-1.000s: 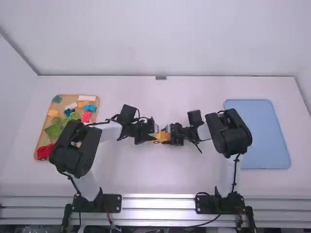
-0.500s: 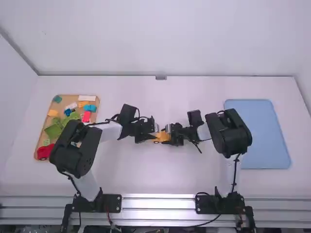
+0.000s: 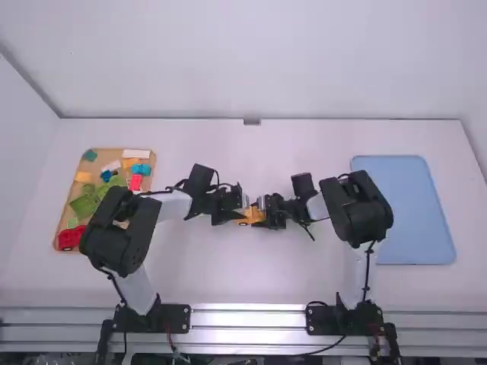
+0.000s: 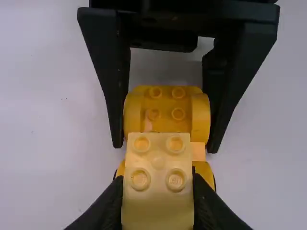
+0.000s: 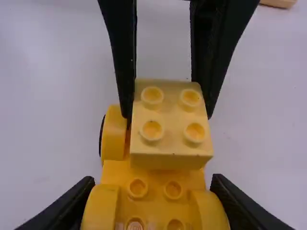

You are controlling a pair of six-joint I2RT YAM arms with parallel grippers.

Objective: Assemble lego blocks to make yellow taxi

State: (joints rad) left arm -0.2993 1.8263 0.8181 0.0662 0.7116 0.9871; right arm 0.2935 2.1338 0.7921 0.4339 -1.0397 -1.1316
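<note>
1. The left gripper's (image 3: 242, 214) fingers held the block (image 4: 158, 206) (the paler yellow one).
2. The right gripper's (image 3: 259, 214) fingers held the base (image 4: 165, 117), which reached under the block, near the left fingers.

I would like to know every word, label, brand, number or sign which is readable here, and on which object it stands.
No text can be read with certainty.
Pale yellow two-by-two block: tiny raised marks on its studs, too small to read.
Yellow car base: faint marks on a stud, also too small to read.
Blue tray: no writing that I can make out.
</note>
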